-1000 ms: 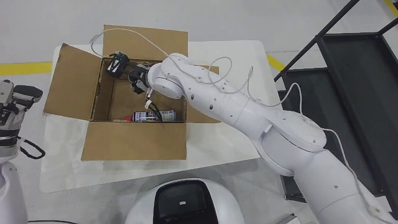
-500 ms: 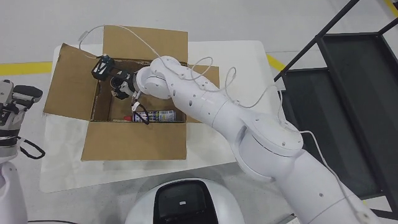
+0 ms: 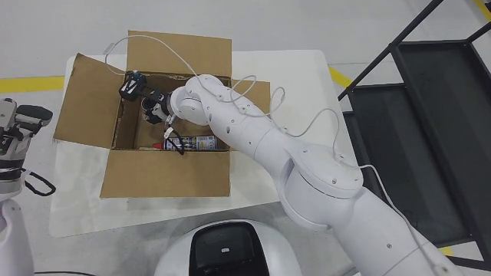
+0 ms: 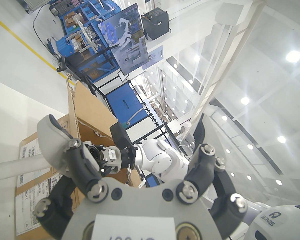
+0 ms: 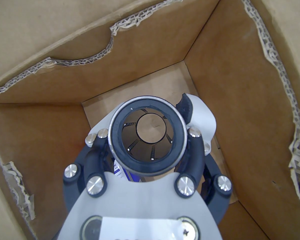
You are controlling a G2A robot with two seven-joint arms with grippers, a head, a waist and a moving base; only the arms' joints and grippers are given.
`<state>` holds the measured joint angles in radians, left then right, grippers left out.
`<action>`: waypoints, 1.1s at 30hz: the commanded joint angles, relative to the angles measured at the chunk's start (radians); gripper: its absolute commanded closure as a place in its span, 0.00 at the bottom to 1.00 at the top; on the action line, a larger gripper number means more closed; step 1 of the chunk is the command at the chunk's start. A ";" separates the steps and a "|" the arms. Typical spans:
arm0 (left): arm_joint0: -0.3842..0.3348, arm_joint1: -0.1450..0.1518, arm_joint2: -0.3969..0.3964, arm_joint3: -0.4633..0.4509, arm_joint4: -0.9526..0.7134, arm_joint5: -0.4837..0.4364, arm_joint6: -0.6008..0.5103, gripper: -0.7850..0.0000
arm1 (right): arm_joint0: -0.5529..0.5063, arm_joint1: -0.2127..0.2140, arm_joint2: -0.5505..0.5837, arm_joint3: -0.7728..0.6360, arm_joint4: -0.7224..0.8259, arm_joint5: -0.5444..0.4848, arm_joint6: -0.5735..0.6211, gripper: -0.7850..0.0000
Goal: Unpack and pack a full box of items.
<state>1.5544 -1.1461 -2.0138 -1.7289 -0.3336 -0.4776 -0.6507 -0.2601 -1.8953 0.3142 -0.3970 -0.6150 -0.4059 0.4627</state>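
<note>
An open cardboard box (image 3: 167,172) sits on the white table (image 3: 284,69). My right gripper (image 3: 146,101) is inside the box near its back left corner, shut on a metal cylinder with a black rim (image 5: 147,138). The box's inner walls (image 5: 227,76) surround it, with the floor just below. A printed can (image 3: 196,143) lies on the box floor by the front wall. My left gripper (image 3: 19,123) hangs off the table's left side, open with nothing in it (image 4: 125,131), pointing upward past the box's outer side (image 4: 40,156).
The box's flaps (image 3: 88,100) stand spread outward on all sides. A loose white cable (image 3: 165,46) arches over the back flap. A dark metal rack (image 3: 430,100) stands to the right of the table.
My right gripper has moved left across the box toward its back left corner and dipped lower inside, still holding the cylinder. The left arm has stayed put.
</note>
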 commanded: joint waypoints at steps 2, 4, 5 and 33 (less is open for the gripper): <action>0.000 0.000 0.000 0.000 0.000 0.000 0.000 0.00 | 0.000 0.000 0.000 0.000 0.000 0.000 0.000 1.00; 0.000 0.000 0.000 0.000 0.000 0.000 0.000 0.00 | 0.000 0.000 0.000 0.000 0.000 0.000 0.000 1.00; 0.000 0.000 0.000 0.000 0.000 0.000 0.000 0.00 | 0.000 0.000 0.000 0.000 0.000 0.000 0.000 1.00; 0.000 0.000 0.000 0.000 0.000 0.000 0.000 0.00 | -0.106 0.090 0.088 0.108 -0.066 0.007 -0.193 1.00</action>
<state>1.5544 -1.1461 -2.0138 -1.7289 -0.3336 -0.4776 -0.6507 -0.3640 -1.8102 0.3950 -0.2912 -0.6834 -0.4096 0.2733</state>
